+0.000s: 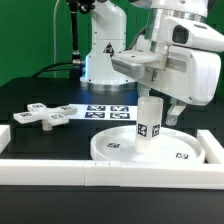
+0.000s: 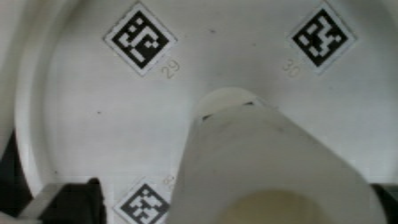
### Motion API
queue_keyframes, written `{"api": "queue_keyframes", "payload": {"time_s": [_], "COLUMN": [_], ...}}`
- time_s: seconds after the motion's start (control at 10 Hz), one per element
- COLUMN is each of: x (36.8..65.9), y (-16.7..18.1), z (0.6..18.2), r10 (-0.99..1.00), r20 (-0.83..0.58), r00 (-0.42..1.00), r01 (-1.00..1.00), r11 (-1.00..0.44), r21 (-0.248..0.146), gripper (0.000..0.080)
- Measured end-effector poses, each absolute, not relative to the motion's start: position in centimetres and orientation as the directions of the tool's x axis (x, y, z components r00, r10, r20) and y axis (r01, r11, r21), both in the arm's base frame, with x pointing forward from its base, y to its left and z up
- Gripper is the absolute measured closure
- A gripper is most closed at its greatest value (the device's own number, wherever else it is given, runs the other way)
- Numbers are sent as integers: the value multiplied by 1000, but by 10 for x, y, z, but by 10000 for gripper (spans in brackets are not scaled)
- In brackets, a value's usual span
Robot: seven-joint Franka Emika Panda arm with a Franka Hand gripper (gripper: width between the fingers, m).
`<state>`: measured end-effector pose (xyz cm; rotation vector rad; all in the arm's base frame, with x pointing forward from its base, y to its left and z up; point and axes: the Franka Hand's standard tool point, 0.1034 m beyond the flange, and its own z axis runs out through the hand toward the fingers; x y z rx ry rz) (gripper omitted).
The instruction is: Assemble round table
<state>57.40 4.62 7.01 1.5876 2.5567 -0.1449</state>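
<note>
White plastic on a black table (image 1: 40, 138). The big rimmed disc (image 1: 128, 156) lies flat near the front rail (image 1: 100, 174), and the short leg (image 1: 150, 122) stands upright at its middle with its tags facing out.

The gripper (image 1: 156, 103) hangs straight over that leg, at its top end. From the exterior view alone it's hard to say whether the fingers have a grip.

The wrist view looks right down the leg (image 2: 267, 150), which widens toward the lens. The disc (image 2: 231, 50) spreads out behind it, with three diamond-set tags visible on its surface. One dark finger (image 2: 71, 198) shows low in the corner, with a clear strip of disc between it and the leg's side. On the other side only a sliver of dark shows at the frame edge, so I can't tell whether it touches the leg. The jaws stand apart, straddling the leg's top without clamping it.

The cross-shaped foot (image 1: 45, 116) lies flat on the table toward the exterior view's left, well apart from the disc and from the gripper. The marker board (image 1: 108, 112) lies between the foot and the disc, just behind the disc's rim.
</note>
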Motion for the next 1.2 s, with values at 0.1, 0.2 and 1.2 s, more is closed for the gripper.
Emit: {"api": "queue_keyframes", "payload": {"time_s": [0.1,0.2,1.2], "x": [574,574,573], "y": [43,41,34], "z": [70,70,69], "r10": [867,833,808], "r20": [-159,-160,-164], "r00": [-473,-529,-566], "r01": [879,847,823], "r11": [476,531,566], "r21": [-21,-32,-52], "gripper": [150,150,393]}}
